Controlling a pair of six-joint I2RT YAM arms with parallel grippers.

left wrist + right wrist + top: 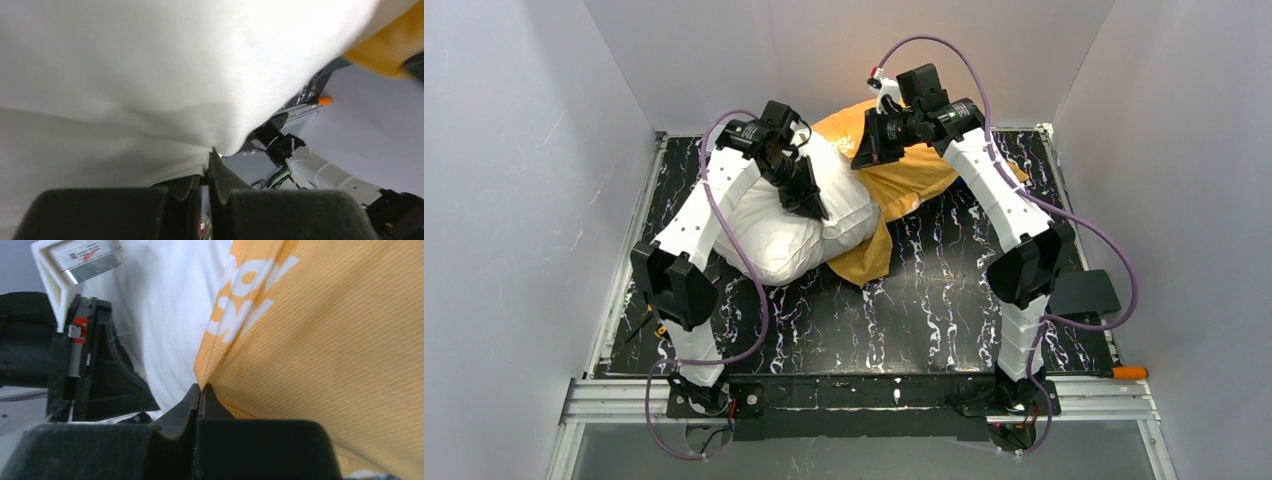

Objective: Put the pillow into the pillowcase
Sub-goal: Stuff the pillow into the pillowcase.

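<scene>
The white pillow (779, 235) lies at the back left of the table, its far end tucked into the orange-yellow pillowcase (909, 180), which bunches behind it and to its right. My left gripper (812, 207) rests on top of the pillow and is shut on a fold of its white fabric (150, 75); the left gripper (207, 156) pinches that fabric at its tips. My right gripper (865, 157) is at the case's mouth. Up close the right gripper (200, 388) is shut on the edge of the pillowcase (325, 350), with the pillow (165, 315) just left of it.
The black marbled table (924, 310) is walled in by grey panels on three sides. A black box (1084, 292) sits at the right edge and an orange-handled tool (1129, 372) lies by the front rail. The left arm's wrist (95, 365) is close beside the right gripper.
</scene>
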